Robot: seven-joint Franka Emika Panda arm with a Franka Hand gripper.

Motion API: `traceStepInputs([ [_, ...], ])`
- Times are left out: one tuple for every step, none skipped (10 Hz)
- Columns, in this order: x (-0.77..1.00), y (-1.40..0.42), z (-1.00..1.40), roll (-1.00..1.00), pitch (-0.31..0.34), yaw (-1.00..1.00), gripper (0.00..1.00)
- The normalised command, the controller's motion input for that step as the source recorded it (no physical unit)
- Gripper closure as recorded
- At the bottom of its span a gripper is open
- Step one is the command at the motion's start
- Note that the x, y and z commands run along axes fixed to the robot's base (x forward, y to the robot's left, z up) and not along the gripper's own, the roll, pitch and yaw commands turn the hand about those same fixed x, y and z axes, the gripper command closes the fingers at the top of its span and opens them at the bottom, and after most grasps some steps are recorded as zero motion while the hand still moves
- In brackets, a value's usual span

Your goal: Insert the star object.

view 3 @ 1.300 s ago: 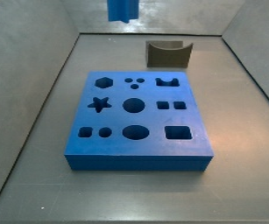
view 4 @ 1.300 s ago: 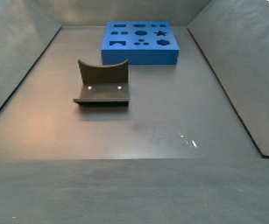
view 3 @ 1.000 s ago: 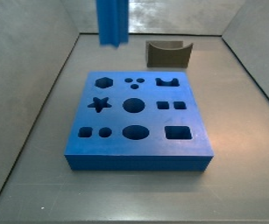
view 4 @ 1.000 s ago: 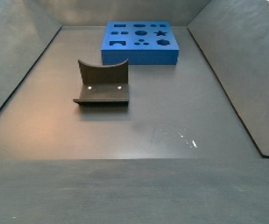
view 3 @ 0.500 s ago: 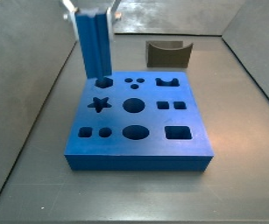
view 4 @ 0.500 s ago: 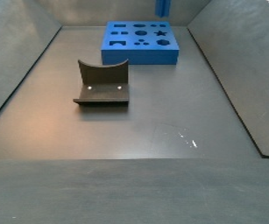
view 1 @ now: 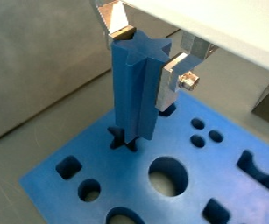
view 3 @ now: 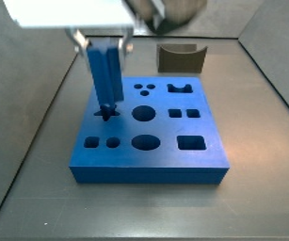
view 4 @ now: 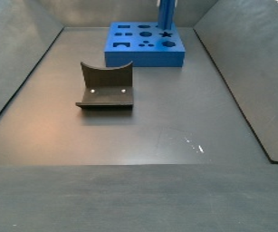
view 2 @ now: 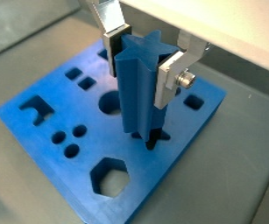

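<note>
The star object is a long bright-blue ridged peg, held upright. It also shows in both wrist views and in a side view. My gripper is shut on its upper part, with one silver finger on each side in both wrist views. The peg's lower end stands at the star-shaped hole of the wide flat blue block. How deep the tip sits in the hole cannot be told.
The block has several other shaped holes, among them a round one. The dark fixture stands on the grey floor apart from the block. Grey walls enclose the floor on the sides.
My gripper has come down from the top of the frame with the peg. The peg's lower end has moved from high above the block to the star hole.
</note>
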Motion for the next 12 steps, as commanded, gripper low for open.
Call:
traceStepInputs([
  [-0.04, 0.00, -0.44, 0.00, -0.061, 0.03, 1.00],
  [-0.03, 0.00, -0.14, -0.08, -0.076, 0.00, 1.00],
  [-0.03, 0.00, 0.00, -0.01, -0.040, 0.00, 1.00],
  [-0.12, 0.00, -0.21, 0.00, -0.064, 0.00, 1.00],
  [-0.32, -0.09, -0.28, 0.03, -0.063, -0.31, 1.00],
  [-0.33, -0.06, -0.29, 0.06, -0.031, -0.54, 1.00],
  [-0.23, -0.05, -0.30, 0.03, -0.041, -0.60, 1.00],
  [0.00, -0.09, -0.28, -0.02, -0.093, -0.52, 1.00],
  [0.16, -0.05, -0.28, -0.08, -0.087, -0.47, 1.00],
  [0.19, -0.05, -0.29, -0.09, -0.076, -0.46, 1.00],
  [0.15, -0.07, -0.36, -0.09, -0.086, -0.42, 1.00],
  [0.09, -0.08, -0.39, -0.08, -0.099, -0.42, 1.00],
])
